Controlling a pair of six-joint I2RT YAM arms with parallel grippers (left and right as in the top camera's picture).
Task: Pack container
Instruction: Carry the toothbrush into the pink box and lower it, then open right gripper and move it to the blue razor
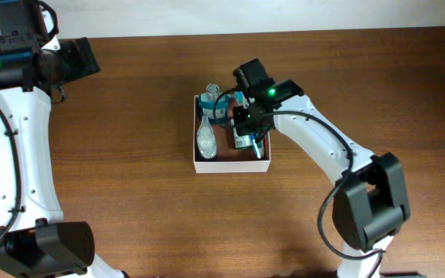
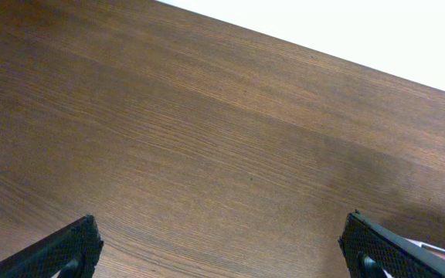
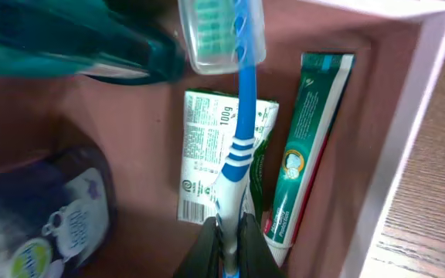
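- Black right gripper (image 3: pixel 228 232): we read its two fingers as pressed onto the lower handle of a toothbrush (image 3: pixel 239 131), with the handle clamped between them.
- Blue and white mark the toothbrush handle, which runs from the gripper up the wrist view. Its bristle head sits inside a clear cap (image 3: pixel 222 35) near the top edge.
- We cannot tell whether the toothbrush touches the items below it.
- Under the handle we see a green-and-white tube (image 3: pixel 203 154) marked 100g. It lies flat on the brownish-pink floor of the container (image 3: pixel 409 127).
- Just beside the tube, on its right, a green toothpaste tube (image 3: pixel 309 147) lies along the white wall.
- At lower left of the same view stands a dark bottle (image 3: pixel 60 224) with a printed label. A teal bottle (image 3: pixel 60 46) shows blurred at upper left.
- From overhead, we locate the container near the middle of the wooden surface (image 1: pixel 130 116), with the right gripper above its right half.
- A clear bottle (image 1: pixel 206 137) lies in the left half.
- Left gripper (image 2: pixel 222 243): we see its fingers spread wide at the lower corners of its wrist view, with only bare wood between them. It is at the far left corner, well apart from the container.
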